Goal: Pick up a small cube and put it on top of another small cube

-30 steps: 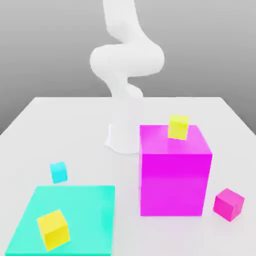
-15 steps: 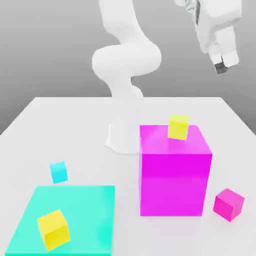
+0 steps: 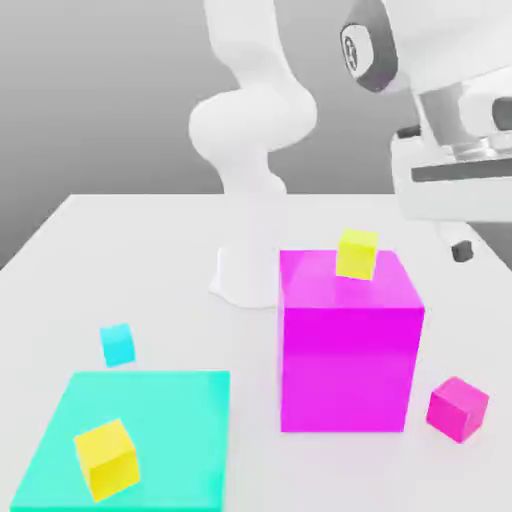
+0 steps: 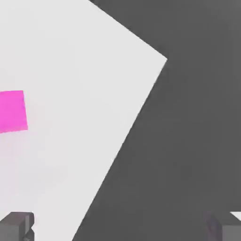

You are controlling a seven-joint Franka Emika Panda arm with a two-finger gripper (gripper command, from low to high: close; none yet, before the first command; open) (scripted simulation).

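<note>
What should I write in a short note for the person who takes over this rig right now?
Gripper: open, holding nothing, up above the table's near corner at the exterior view's right.
Small magenta cube: on the table beside the large magenta block, not touched.
Yellow cubes: one on the block, one on the teal mat.
Done: nothing.
Left: grasp, lift, stack.

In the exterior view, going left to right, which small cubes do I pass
Yellow cube on the teal mat → cyan cube → yellow cube on the big magenta block → small magenta cube.
</note>
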